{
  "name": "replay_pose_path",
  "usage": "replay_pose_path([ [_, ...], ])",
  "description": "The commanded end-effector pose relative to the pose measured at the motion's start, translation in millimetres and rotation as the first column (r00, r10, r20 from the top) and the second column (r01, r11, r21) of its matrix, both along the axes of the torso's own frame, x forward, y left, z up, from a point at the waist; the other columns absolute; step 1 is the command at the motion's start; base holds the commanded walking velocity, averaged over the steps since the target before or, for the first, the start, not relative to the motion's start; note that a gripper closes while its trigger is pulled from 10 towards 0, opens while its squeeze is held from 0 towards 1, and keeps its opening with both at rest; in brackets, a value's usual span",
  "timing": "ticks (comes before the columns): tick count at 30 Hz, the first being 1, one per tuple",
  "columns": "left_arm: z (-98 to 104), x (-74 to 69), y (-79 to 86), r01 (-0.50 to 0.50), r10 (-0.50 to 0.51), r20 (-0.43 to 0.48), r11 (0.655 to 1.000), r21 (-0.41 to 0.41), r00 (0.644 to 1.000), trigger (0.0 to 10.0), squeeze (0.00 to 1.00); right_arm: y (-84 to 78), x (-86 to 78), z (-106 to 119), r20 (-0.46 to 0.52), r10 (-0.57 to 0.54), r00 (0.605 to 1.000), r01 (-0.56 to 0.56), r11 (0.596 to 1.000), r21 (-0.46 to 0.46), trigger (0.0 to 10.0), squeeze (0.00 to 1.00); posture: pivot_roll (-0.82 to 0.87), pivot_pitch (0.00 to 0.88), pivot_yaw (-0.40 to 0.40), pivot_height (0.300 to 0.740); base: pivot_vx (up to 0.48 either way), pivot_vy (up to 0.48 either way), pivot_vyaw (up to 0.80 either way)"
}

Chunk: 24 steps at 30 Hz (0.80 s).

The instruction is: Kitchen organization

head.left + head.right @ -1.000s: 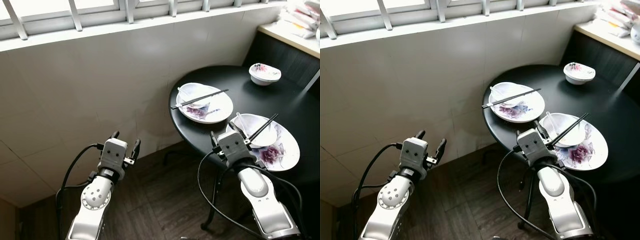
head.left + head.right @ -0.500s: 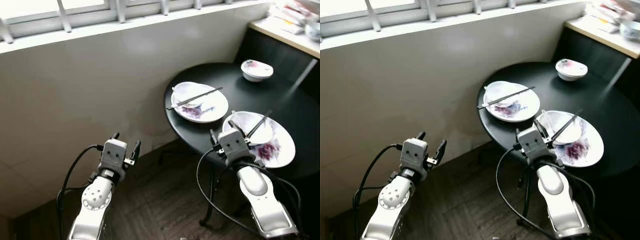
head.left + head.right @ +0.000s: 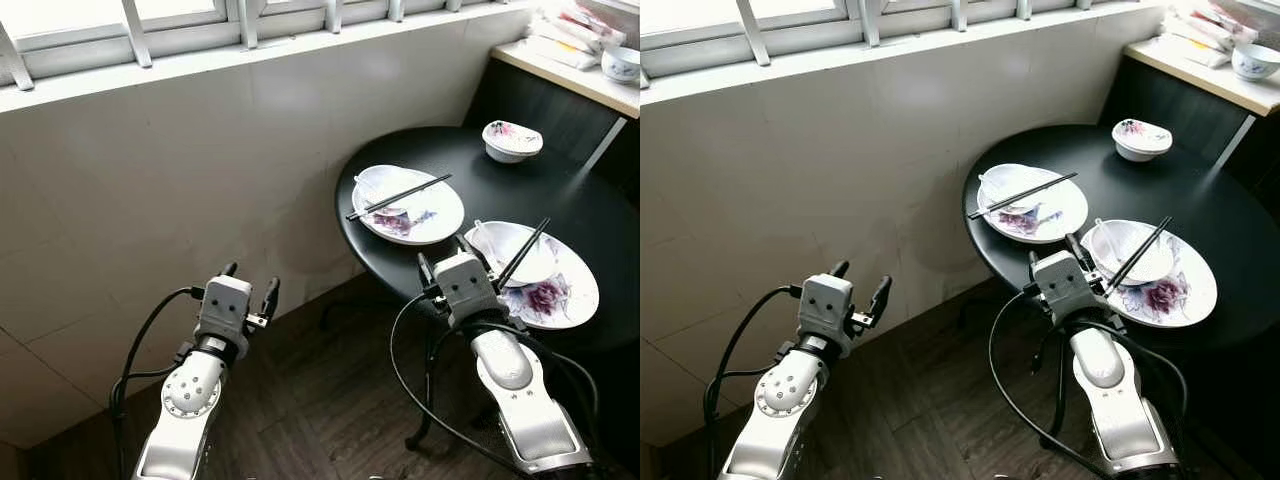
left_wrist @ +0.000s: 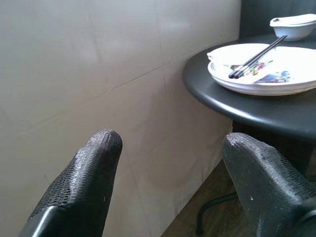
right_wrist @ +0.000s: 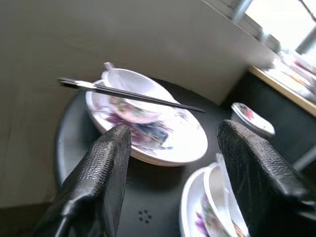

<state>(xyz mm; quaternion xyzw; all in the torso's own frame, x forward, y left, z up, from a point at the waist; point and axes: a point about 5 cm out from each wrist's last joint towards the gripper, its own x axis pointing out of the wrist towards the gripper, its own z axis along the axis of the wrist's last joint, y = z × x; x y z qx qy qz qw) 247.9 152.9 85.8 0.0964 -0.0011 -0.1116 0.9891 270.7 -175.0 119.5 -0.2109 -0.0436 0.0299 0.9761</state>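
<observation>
A round black table [image 3: 520, 190] stands ahead on the right. On it, a flowered plate [image 3: 425, 215] carries a white bowl [image 3: 380, 188] with black chopsticks [image 3: 398, 197] laid across. A second flowered plate [image 3: 565, 295] nearer me holds a bowl [image 3: 525, 262] with a spoon and chopsticks [image 3: 527, 252]. A small flowered bowl [image 3: 512, 140] sits at the far side. My right gripper [image 3: 445, 258] hovers open at the table's near edge, just before the second plate, with nothing between its fingers [image 5: 106, 163]. My left gripper [image 3: 250, 285] is open and empty, off the table by the tiled wall.
A pale tiled wall [image 3: 200, 180] under a barred window runs along the left and back. A counter [image 3: 560, 62] at the top right holds packets and a bowl [image 3: 620, 62]. Dark wooden floor [image 3: 320, 400] lies below, with the table's metal legs [image 3: 428, 400] under it.
The whole picture has shifted slightly, so the camera moved. Both arms have moved slightly with fingers open. The dishes have not moved on the table.
</observation>
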Motion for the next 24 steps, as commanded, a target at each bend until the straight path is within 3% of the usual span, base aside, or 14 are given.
replay_pose_path([
  [1, 1, 0.5, -0.8, 0.01, -0.01, 0.001, 1.0, -0.007, 1.0, 10.0, 0.0, -8.1, -2.1, 14, 0.083, -0.056, 0.995, 0.051, 0.997, 0.063, 10.0, 0.0, -0.08, 0.025, -0.048, 0.74, 0.0, 0.0, 0.0],
  [6, 1, 0.3, -1.2, 0.014, -0.014, -0.001, 1.0, -0.011, 1.0, 10.0, 0.0, -11.9, -6.0, 17, 0.117, -0.087, 0.989, 0.072, 0.989, 0.127, 10.0, 0.0, -0.07, 0.029, -0.048, 0.74, 0.0, 0.0, 0.0],
  [8, 1, 0.0, -1.2, 0.012, -0.012, -0.003, 1.0, -0.012, 1.0, 10.0, 0.0, -17.9, -6.0, 15, 0.087, -0.121, 0.989, 0.099, 0.971, 0.219, 10.0, 0.0, -0.07, 0.03, -0.05, 0.74, 0.0, 0.0, 0.0],
  [16, 0, -0.1, -0.5, 0.004, -0.004, -0.015, 1.0, -0.027, 1.0, 10.0, 0.0, -14.0, -4.6, 16, 0.097, -0.09, 0.991, 0.07, 0.979, 0.194, 10.0, 0.0, -0.07, 0.033, -0.052, 0.74, 0.0, 0.0, 0.0],
  [24, 0, 0.1, -0.2, 0.008, -0.008, -0.009, 0.999, -0.031, 1.0, 10.0, 0.0, -10.8, -4.8, 16, 0.099, -0.058, 0.993, 0.04, 0.983, 0.177, 10.0, 0.0, -0.07, 0.034, -0.051, 0.74, 0.0, 0.339, 0.0],
])
